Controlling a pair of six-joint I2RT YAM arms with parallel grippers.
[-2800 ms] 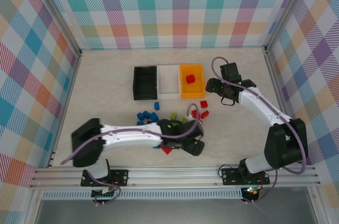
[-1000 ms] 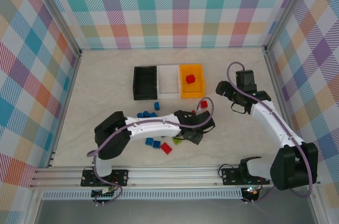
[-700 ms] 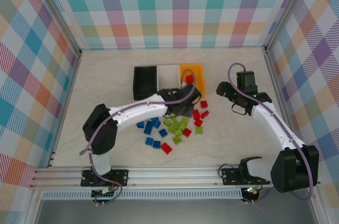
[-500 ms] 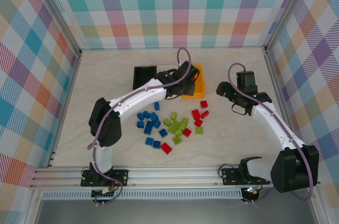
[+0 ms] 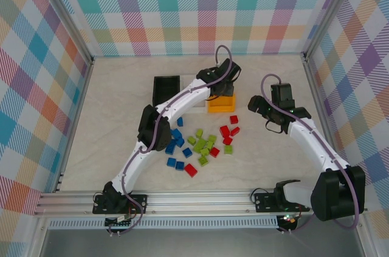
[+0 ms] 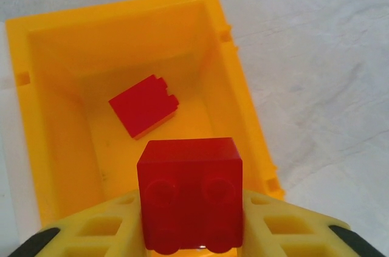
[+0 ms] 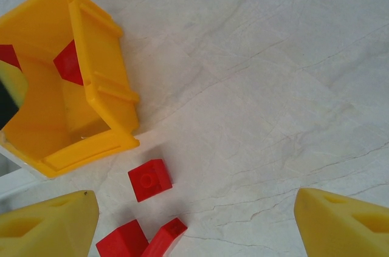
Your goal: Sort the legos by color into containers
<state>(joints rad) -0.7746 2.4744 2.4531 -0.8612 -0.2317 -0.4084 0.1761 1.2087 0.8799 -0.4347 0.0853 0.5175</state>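
Where the left arm reaches far across the table (image 5: 121, 87), the left gripper (image 6: 189, 229) hangs over the orange bin (image 6: 243, 105), its yellow fingers (image 6: 97, 229) closed narrow on the held red lego (image 6: 189, 178). Held red lego: squarish, gripped on two sides, two round studs side by side across the fingers and facing the wrist camera; above the near half of the bin. Orange bin: long axis running away from the left wrist; contents, one loose red lego (image 6: 144, 106) flat on the floor, turned diagonal to the walls. Black bin (image 5: 165, 90): leftmost of the row, interior too dark to make out. White bin (image 5: 198, 106): between black and orange, largely hidden behind the left arm; contents cannot be told. Right gripper (image 7: 194, 226): fingers (image 7: 48, 223) spread wide with bare table between them, near the orange bin's right side. By it, three red legos (image 7: 149, 179) close together. On the table in front of the bins: blue legos (image 5: 173, 146) to the left, green legos (image 5: 203, 143) in the middle, and a lone red lego (image 5: 191, 170) nearest the arm bases.
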